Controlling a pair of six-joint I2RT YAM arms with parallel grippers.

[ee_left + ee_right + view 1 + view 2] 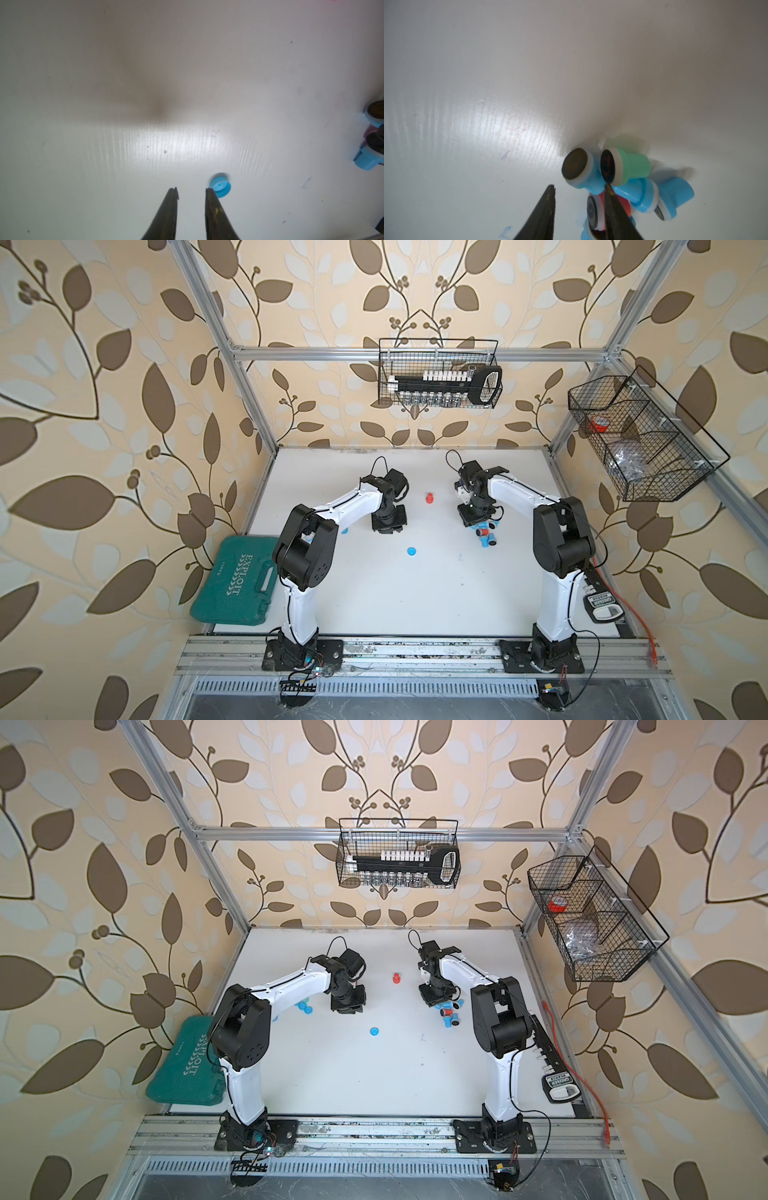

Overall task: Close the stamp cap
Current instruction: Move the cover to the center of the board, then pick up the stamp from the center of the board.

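Several uncapped stamps (623, 176) lie in a heap on the white table (415, 593): blue ones, a green one (631, 166) and a red one (600, 204). In both top views the heap (486, 535) (451, 1013) sits under my right gripper (478, 519) (438, 996). That gripper (579, 186) is open, one finger lying across the red stamp, the other apart over bare table. A loose blue cap (411, 551) (375, 1031) (220, 187) lies mid-table, just beside my left gripper (191, 188) (389, 526), whose jaws stand slightly open and empty. A red stamp (429, 498) stands upright between the arms.
More blue caps (305, 1007) lie under the left forearm. A green tool case (235, 578) leans at the table's left edge. Wire baskets hang on the back wall (438, 373) and the right wall (640, 435). A black and white device (602, 605) lies at the right edge.
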